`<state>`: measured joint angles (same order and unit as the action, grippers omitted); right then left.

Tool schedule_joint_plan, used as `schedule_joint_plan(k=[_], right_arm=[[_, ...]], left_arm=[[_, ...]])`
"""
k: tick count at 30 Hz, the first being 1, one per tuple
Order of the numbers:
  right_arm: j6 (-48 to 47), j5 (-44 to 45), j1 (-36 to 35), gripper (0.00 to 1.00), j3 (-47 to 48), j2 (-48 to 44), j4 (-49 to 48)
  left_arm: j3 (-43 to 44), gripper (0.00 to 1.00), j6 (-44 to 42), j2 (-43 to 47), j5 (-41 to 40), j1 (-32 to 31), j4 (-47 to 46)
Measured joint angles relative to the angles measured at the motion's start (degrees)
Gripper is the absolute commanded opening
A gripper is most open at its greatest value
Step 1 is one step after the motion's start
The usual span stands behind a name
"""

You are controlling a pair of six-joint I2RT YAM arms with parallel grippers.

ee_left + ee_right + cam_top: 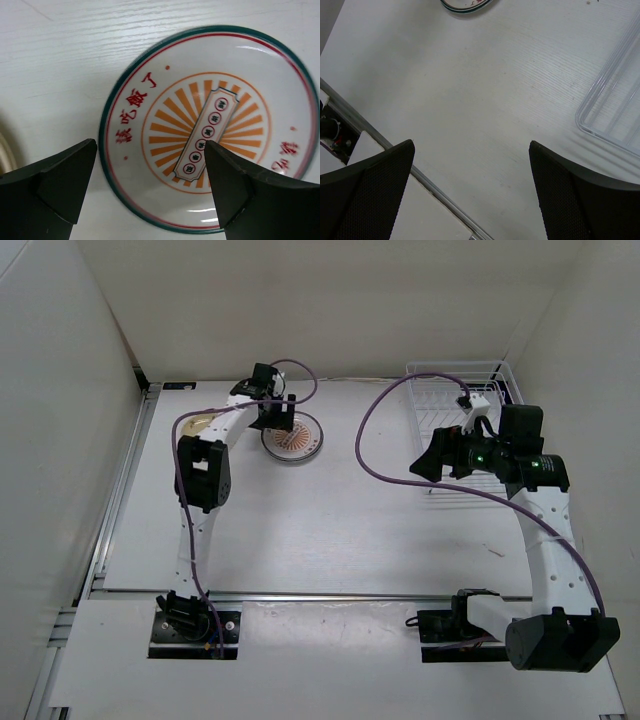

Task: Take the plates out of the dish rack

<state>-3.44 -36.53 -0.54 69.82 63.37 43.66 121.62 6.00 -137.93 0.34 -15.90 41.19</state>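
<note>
- Over on the far side of the table (330,530), left of centre, the sunburst plate (293,437) lay flat, out of the dish rack (460,390), with a cream plate (203,423) near it
- The left gripper (150,185) hung right above the sunburst plate, jaws spread wide, holding nothing
- The right gripper (470,192) hovered near the rack's corner, likewise wide apart and empty
- No plate showed in the part of the rack I could see
- That sunburst plate looked glazed, stiff, slick and breakable; lying flat, I'd judge its raised rim the only place to pinch
</note>
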Motion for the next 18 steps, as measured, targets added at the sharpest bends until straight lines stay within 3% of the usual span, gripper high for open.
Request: schedule_joint_plan(k=[11,18], right_arm=[[0.0,-0.2,0.9,0.98,-1.3,0.0,0.0],[0.6,12.4,0.9,0.99,1.0,1.9,-0.7]], left_arm=[[0.0,0.99,-1.8,2.1,-14.3,-1.7,-0.1],[-6.1,0.99,-3.4,16.4,-13.9,-1.4,-0.2]])
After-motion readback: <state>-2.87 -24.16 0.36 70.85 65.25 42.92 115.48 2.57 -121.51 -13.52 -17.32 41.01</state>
